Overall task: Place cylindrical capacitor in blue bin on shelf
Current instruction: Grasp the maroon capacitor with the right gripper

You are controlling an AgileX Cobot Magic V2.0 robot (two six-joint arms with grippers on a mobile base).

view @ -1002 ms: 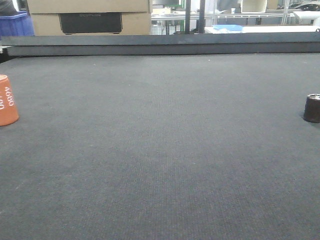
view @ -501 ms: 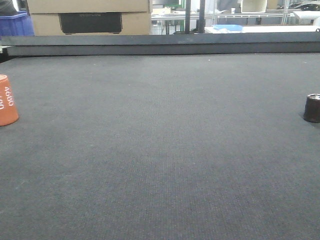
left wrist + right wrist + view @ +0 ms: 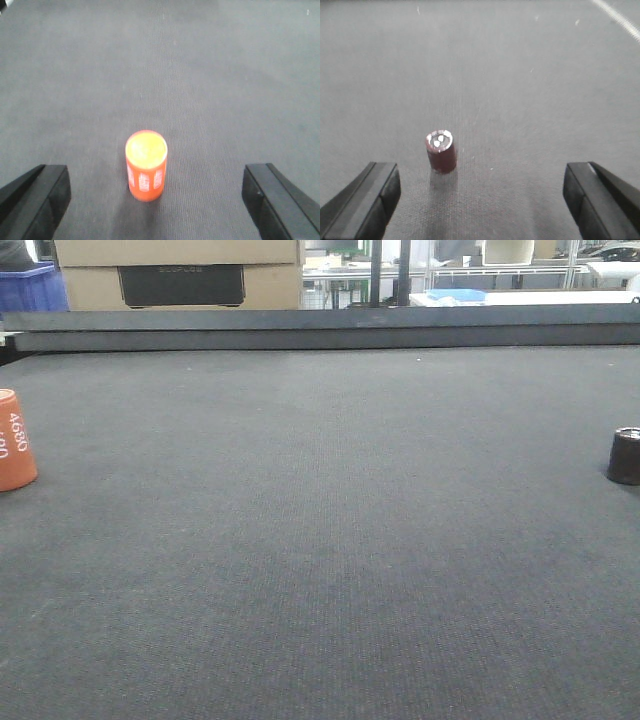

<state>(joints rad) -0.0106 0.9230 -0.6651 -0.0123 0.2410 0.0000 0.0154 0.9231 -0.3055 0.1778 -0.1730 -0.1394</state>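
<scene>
One orange cylindrical capacitor (image 3: 146,165) stood upright on the mat (image 3: 225,75), between the jaws of my wide-open, empty left gripper (image 3: 156,175). My right gripper (image 3: 481,172), equally open and empty, faced a dark cylinder (image 3: 441,151). Off-centre closing could topple the capacitor.

Left wrist camera: my left claw (image 3: 156,197), a matte black 2-fingered gripper, shows only its tips. The blocky black fingers (image 3: 36,200) are straight-edged bars, cut off by the 2 lower corners of the frame. They have flat, squared inner faces, a lighter sheen along the top edges and a bevelled ridge down each outer side. Surfaces are plain and slightly soft in focus.

Right wrist camera: my right claw (image 3: 479,195), the same matte black 2-fingered build. Its slab-shaped black fingers (image 3: 362,200) match, with sharp corners, greyish highlights on the upper faces and darker inner walls.
</scene>
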